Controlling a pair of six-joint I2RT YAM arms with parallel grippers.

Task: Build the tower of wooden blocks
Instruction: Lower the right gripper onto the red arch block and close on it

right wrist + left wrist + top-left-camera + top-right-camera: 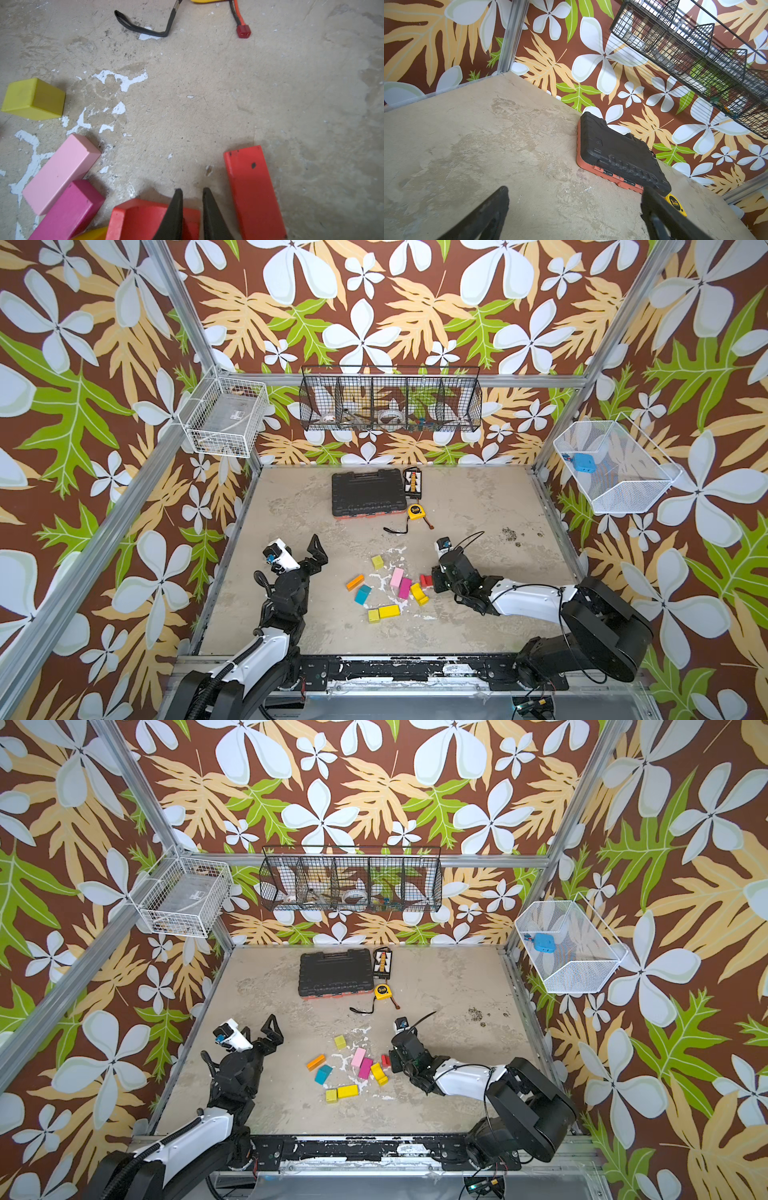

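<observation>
Top views, step: you look to be picking the red block (pixel 424 580) with the right gripper (pixel 432 578), low at the cluster's right edge. Start the tower on bare table (pixel 478 510), clear of loose pieces.
Top views, blocks: in both top views the blocks (pixel 347 1091) lie loose, one layer deep, mid-table; no tower yet.
Top views, colours: yellow cube (pixel 377 562), yellow bar (pixel 389 611), orange bar (pixel 355 582), teal block (pixel 363 594), pink bar (pixel 397 577) touching magenta bar (pixel 405 588), yellow arch (pixel 419 593).
Left wrist, left gripper (pixel 575 193): jaws spread wide, empty, facing the case (pixel 623 158); leave it parked.
Right wrist, jaws: nearly together, slim gap, the red block's edge inside it; whether they pinch it, you cannot tell.
Right wrist, grip: an edge pinch may twist. Span the block squarely before lifting, and miss the red bar (pixel 253 191) just beside the fingers (pixel 209 214).
Right wrist, look: matte paint, chipped on the red bar; flat faces should stack well.
</observation>
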